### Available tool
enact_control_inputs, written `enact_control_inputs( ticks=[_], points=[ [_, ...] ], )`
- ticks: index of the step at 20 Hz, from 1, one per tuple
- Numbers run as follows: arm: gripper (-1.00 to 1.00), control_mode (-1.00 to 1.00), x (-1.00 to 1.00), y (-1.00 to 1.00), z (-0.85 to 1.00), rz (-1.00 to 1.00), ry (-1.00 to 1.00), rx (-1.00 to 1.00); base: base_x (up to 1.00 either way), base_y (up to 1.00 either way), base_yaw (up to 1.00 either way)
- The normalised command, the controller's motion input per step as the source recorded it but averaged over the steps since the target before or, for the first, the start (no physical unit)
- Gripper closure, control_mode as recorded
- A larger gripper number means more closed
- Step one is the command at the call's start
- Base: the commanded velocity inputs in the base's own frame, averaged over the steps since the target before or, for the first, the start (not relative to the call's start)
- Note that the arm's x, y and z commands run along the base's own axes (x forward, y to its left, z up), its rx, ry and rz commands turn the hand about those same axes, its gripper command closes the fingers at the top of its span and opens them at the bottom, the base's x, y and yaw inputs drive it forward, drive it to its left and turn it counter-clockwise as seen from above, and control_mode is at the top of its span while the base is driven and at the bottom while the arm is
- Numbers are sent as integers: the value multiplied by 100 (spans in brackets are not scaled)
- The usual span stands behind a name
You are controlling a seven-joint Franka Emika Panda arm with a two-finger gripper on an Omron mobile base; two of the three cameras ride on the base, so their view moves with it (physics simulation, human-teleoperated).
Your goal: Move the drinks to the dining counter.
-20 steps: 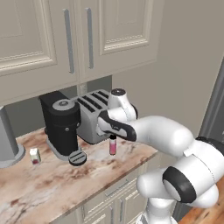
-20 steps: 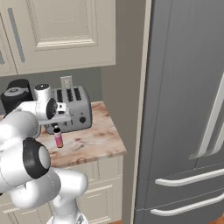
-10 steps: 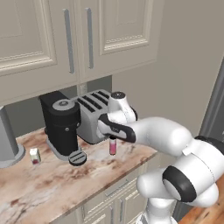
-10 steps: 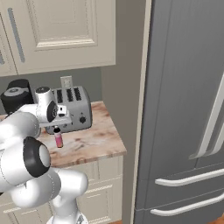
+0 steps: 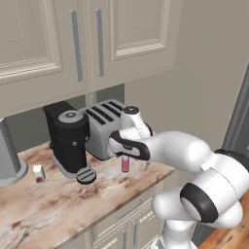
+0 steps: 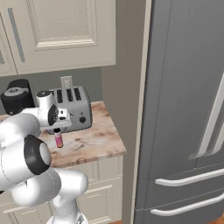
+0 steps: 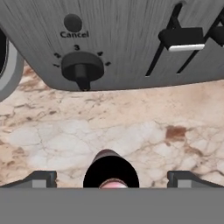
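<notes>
Your gripper [image 7: 111,178] hung open, fingers either side of the pink bottle [image 5: 125,163], which stood upright on the counter [image 5: 73,204] just before the toaster [image 5: 104,127], near the right end. Small, light, probably slick and tippy; you'd best clamp its body below the dark cap.

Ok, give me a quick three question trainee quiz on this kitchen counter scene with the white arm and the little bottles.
1. True or false: the gripper is shut on the small pink bottle with the dark cap.
2. What stands right behind that bottle: A, grey metal toaster; B, sink; C, kettle?
3. Fill in: the small whitish bottle stands to the ___ of the black coffee machine in the left base view.

Key: 1 false, the jaws stand open on either side of the cap. 2 A. 3 left.
</notes>
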Motion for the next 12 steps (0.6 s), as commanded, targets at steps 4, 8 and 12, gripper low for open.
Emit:
enact_control_inputs(
  ticks=[4, 8, 12],
  points=[
    [-100, -100, 0, 0, -21, 0, 0, 0, 0, 0, 0],
    [-100, -100, -6, 0, -36, 0, 0, 2, 0, 0, 0],
    [-100, -100, -6, 0, -42, 0, 0, 3, 0, 0, 0]
  ],
)
